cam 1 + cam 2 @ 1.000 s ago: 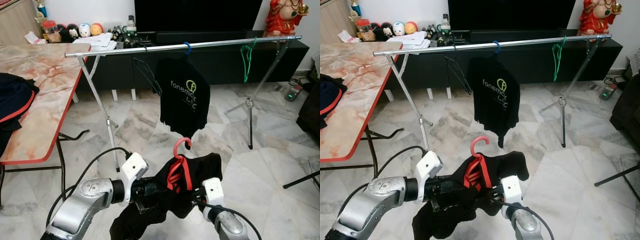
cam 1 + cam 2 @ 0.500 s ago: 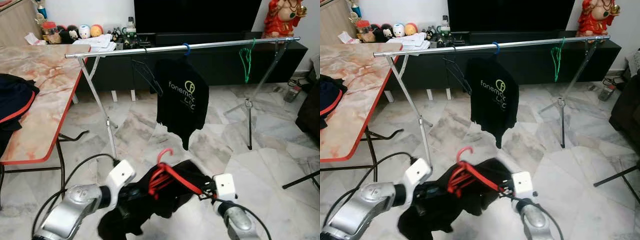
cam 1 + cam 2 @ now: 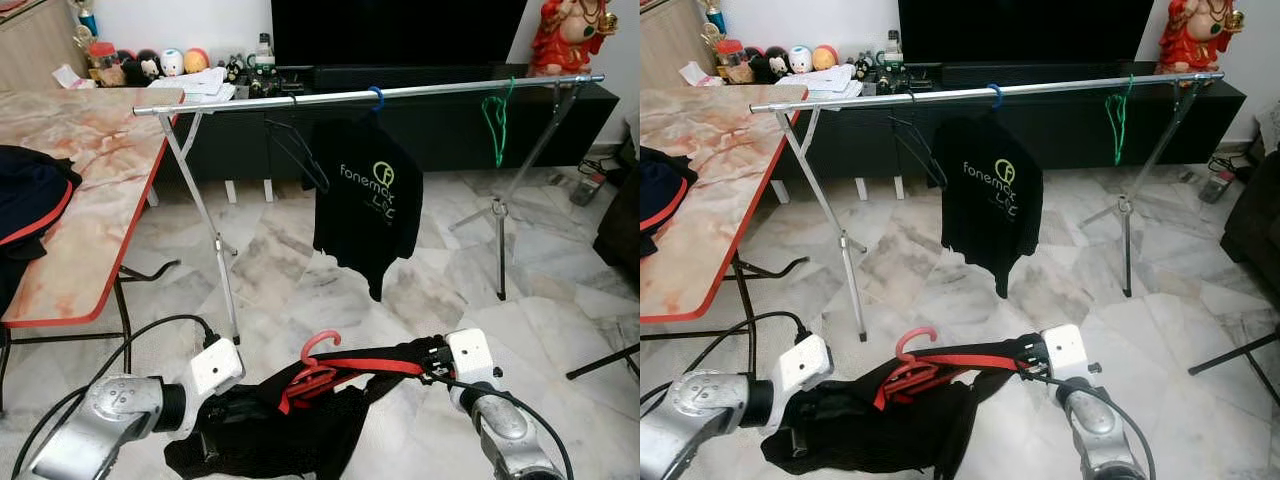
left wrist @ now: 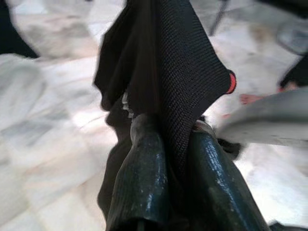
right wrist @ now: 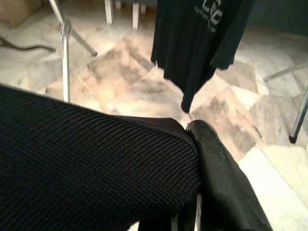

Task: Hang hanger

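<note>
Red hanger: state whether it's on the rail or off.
Off. The red hanger lies tipped inside the black garment, low beneath the rail.

On the rail point(image 3: 300, 98) ahead of you, the bare stretch between the hung black shirt point(image 3: 368, 205) and the green hanger point(image 3: 494, 118) is open; left of the shirt a dark empty hanger point(image 3: 296, 150) and the table point(image 3: 90, 180) crowd the rail
</note>
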